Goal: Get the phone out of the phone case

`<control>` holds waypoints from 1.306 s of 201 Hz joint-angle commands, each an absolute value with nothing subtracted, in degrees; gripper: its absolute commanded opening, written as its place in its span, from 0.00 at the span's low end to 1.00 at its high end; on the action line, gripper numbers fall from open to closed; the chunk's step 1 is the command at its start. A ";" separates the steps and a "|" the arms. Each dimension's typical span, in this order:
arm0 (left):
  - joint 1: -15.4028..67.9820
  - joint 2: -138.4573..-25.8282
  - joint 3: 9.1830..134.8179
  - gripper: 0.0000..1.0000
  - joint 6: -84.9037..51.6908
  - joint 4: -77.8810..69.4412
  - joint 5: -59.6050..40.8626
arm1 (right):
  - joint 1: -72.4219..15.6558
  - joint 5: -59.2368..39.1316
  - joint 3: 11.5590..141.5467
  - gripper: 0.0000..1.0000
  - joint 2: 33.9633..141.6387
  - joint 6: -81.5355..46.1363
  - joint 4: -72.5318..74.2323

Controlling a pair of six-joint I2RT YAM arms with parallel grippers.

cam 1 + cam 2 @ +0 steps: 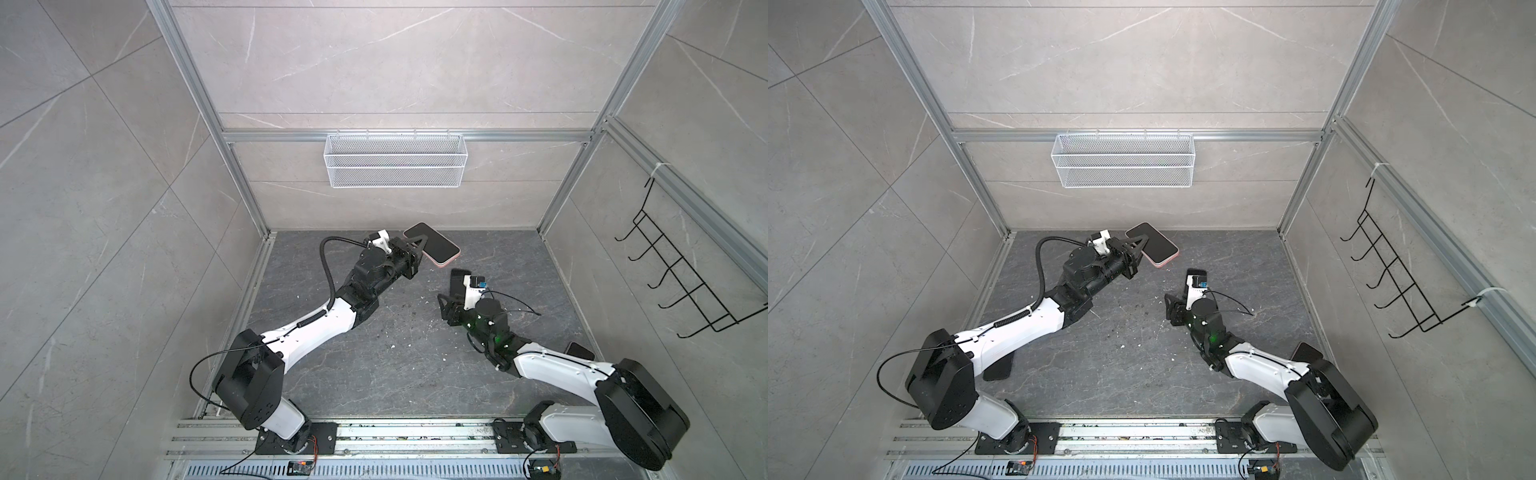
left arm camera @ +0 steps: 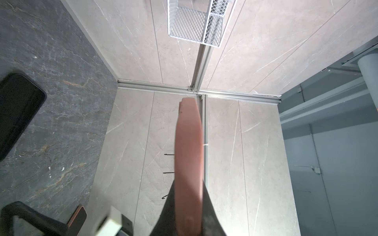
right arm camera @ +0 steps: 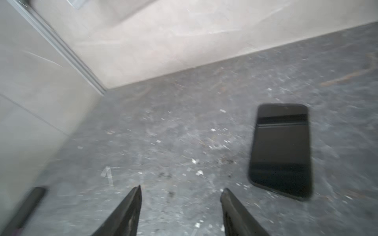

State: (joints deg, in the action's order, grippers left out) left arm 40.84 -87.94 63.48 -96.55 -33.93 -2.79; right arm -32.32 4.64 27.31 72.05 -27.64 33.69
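In both top views the left end effector was clamped on one end of the pink phone case. It held the case clear of the desk, with the dark, glossy face up and stretching away beyond the fingertips. Whether a phone sat inside could not be told. The left arm reached far forward, its wrist rolled so the fingers pinched face and back. The right arm was folded at the elbow, with the right end effector low over the desk. A black phone lay flat just beside it, partly hidden by the wrist camera.

In the left wrist view the case ran edge-on straight out from between the closed fingers as a thin pink strip. The black phone lay on the desk well off to one side.

In the right wrist view, which was blurred, the jaws stood apart with nothing between them. The black phone lay screen up, a little ahead of one fingertip and to its side.

The phone looked stiff, slick and breakable, so it was probably best pinched across its long edges. The case rim looked softer and likely to flex, so peeling it at a corner seemed wise.
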 commanded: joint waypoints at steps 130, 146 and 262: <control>39.88 -86.31 59.94 0.00 -99.00 -45.15 -0.92 | -26.32 -25.71 31.69 0.65 70.56 -56.82 58.53; 39.85 -86.23 59.79 0.00 -98.75 -45.34 -1.16 | -25.99 -25.42 31.11 0.65 70.48 -57.12 59.41; 25.74 -88.12 83.56 0.00 -36.21 2.75 -60.44 | -20.31 -40.64 57.69 0.64 61.64 -1.48 -20.62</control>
